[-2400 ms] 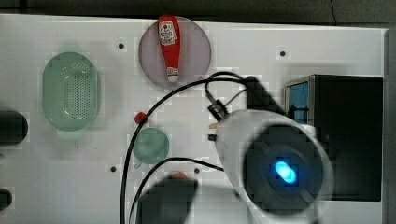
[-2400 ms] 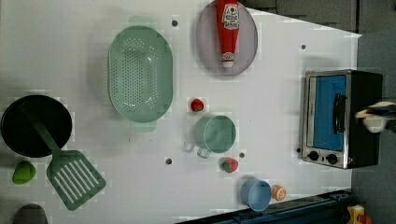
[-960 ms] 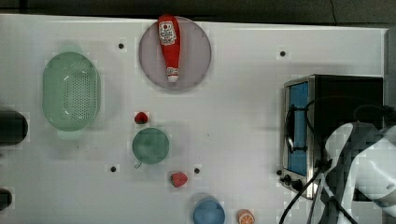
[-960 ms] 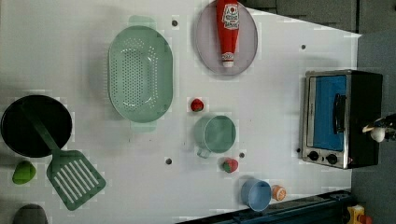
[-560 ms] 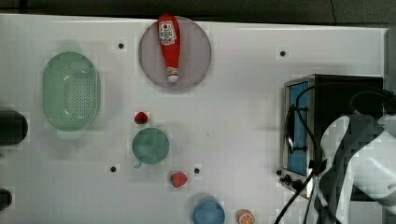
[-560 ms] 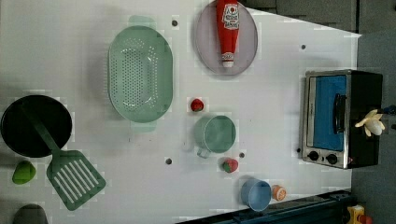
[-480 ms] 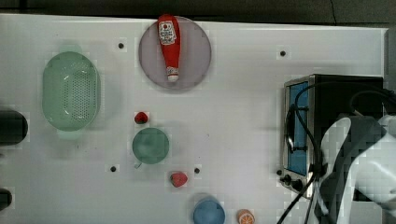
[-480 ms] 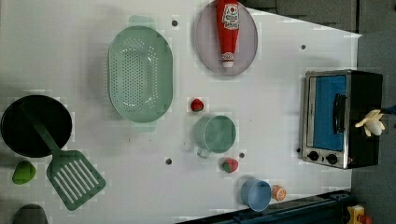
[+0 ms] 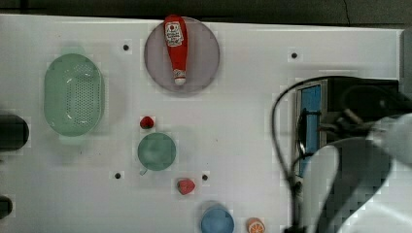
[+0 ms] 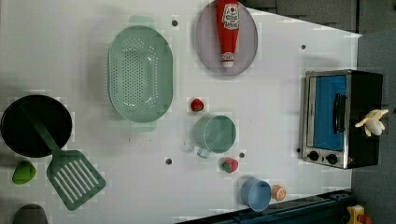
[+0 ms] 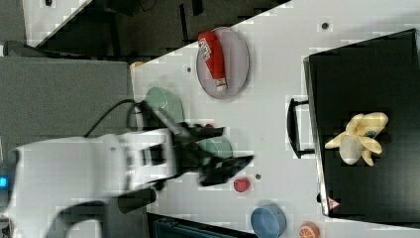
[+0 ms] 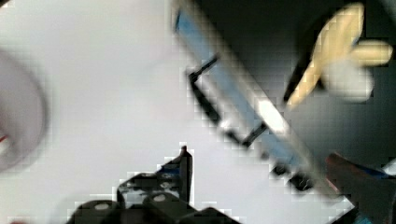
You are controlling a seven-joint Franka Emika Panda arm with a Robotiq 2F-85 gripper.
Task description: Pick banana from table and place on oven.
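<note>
Since the small pale-yellow, part-peeled toy banana (image 11: pixel 360 137) lies on the boxy toaster oven's matte black top (image 11: pixel 366 79), w/ my black gripper (image 11: pixel 237 166) empty, jaws spread, well apart from it, I judge placement done. Next: pull arm clear w/o snagging the oven.

Arm: my bulky white Panda arm (image 11: pixel 94 168) reaches in from the right view's left, blurred, lying roughly level across the picture.
Cable: a black cable loops off my wrist in the right view; in the top view it arcs beside my white shell (image 9: pixel 359 189) at the top view's lower right.
Gripper: my black two-fingered gripper (image 11: pixel 233 166) points toward the right view's right.
Jaws: spread wide, with nothing between them.
Fingers: dark fingertips (image 12: pixel 184 161) show in the wrist view.
</note>
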